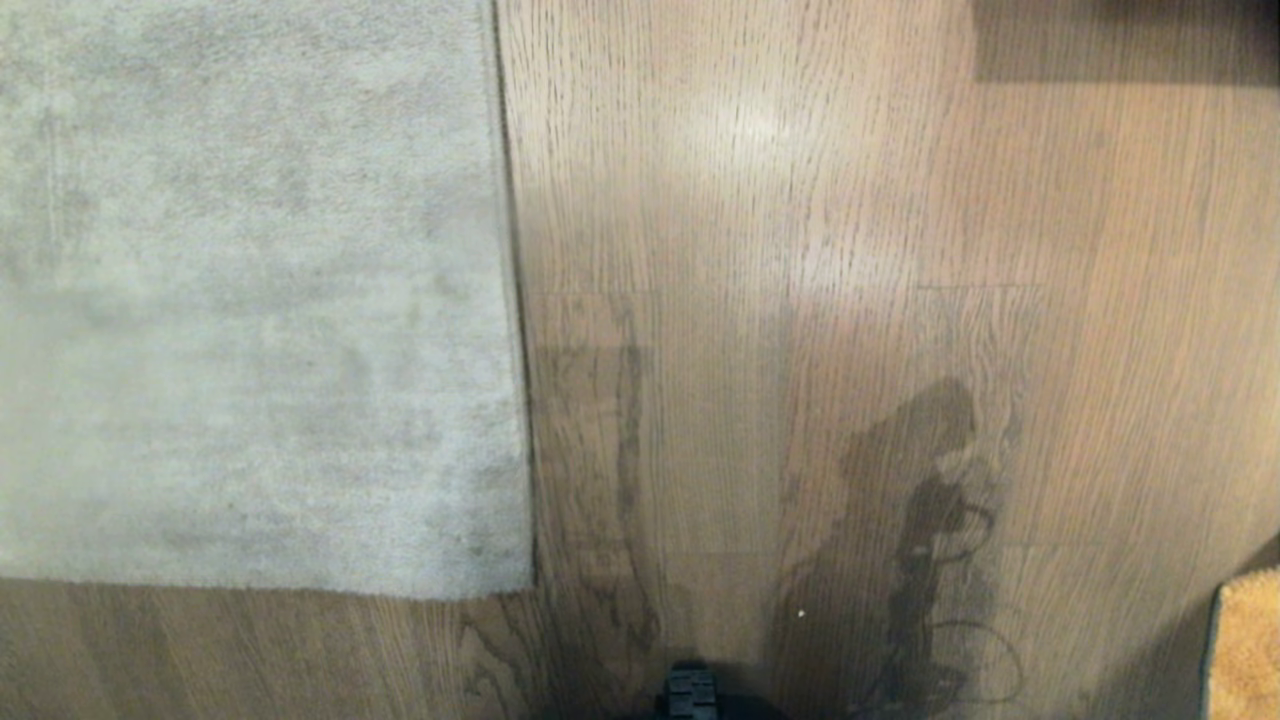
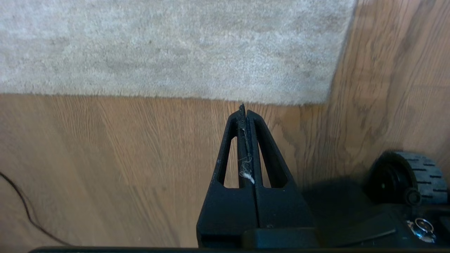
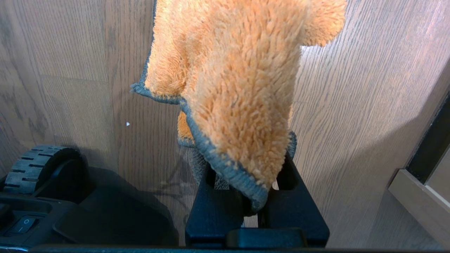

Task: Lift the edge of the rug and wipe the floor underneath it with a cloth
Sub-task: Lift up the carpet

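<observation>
The light grey short-pile rug's edge (image 2: 197,98) lies flat on the brown wood-grain floor (image 1: 800,300). The left gripper (image 2: 246,110), clenched empty, hovers near its corner, likely the limpest place to pinch. The right gripper (image 3: 253,196) grasps the soft orange-tan fluffy cloth (image 3: 239,88).

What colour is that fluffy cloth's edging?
Dark grey trim on the orange cloth, clearest in the right wrist view.

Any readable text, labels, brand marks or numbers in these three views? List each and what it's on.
"O": the one readable mark, on the rocker switch on the robot base, right wrist view.
No words, brands or numbers on the rug, floor, cloth or either pincer.
</observation>
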